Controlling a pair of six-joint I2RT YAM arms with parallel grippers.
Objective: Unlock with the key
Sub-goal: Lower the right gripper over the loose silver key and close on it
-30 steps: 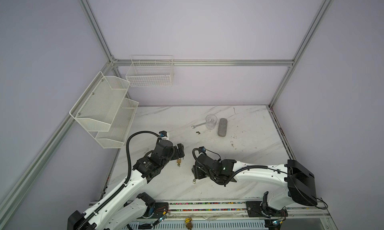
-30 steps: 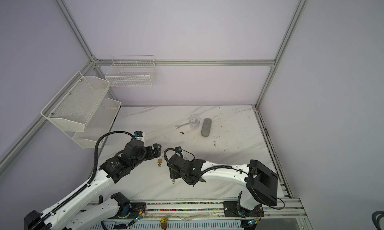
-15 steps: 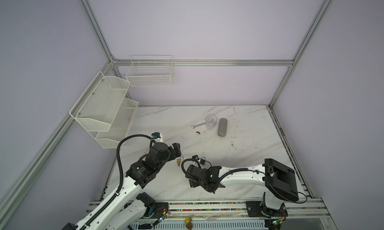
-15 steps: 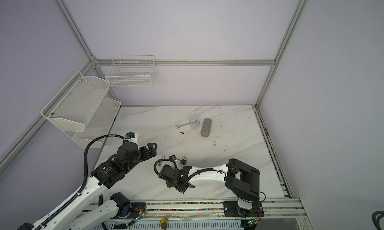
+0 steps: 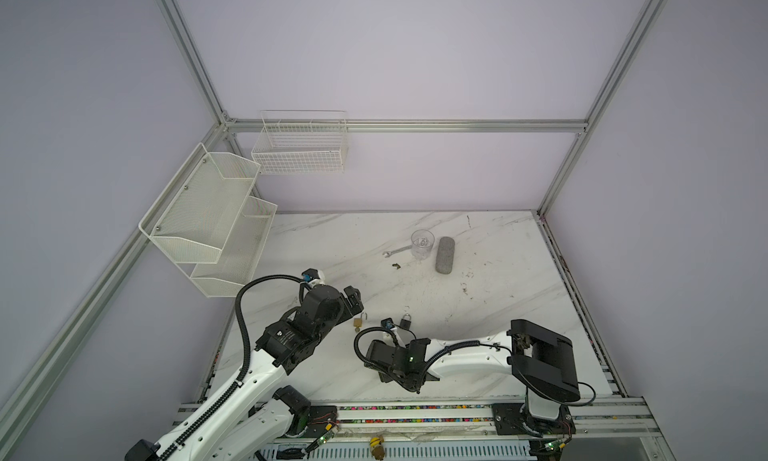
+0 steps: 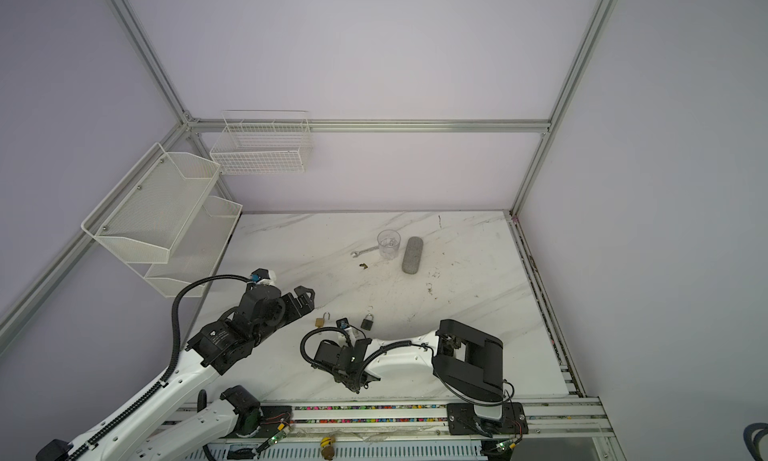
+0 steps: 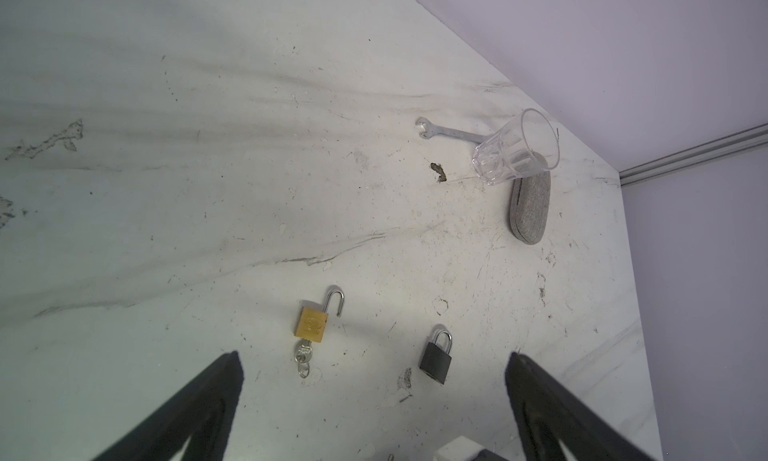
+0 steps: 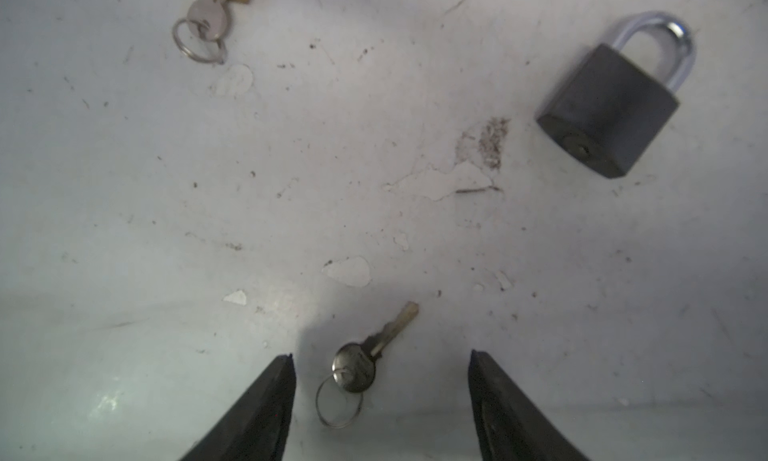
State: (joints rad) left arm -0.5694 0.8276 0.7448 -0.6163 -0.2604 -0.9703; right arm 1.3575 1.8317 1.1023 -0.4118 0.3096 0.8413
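Near the table's (image 5: 498, 296) front edge, the right gripper (image 8: 380, 355) hangs close over a loose key (image 8: 371, 352). Its jaws are apart and straddle the key's head and ring without touching them. The key lies flat on the marble, blade aimed roughly toward the black lock (image 8: 606, 109), which sits just beyond, shackle closed and keyway facing the gripper.

Toward the left edge, the brass lock (image 7: 311, 322) lies with its shackle swung open and a second key (image 7: 304, 353) in its cylinder, so that one looks done. The left gripper (image 7: 373, 355) hovers over both locks with jaws spread wide, holding nothing and seemingly kept clear to give the right arm room.

By this layout the black lock is the job in hand. The key must be pinched by its head, lifted off the surface and steered into the keyway. A thin key lying flat offers little edge to grip, and the unheld lock may slide when pushed.

Glass (image 7: 515, 147), wrench (image 7: 451, 131) and case (image 7: 531, 207) sit well apart, toward the far edge.
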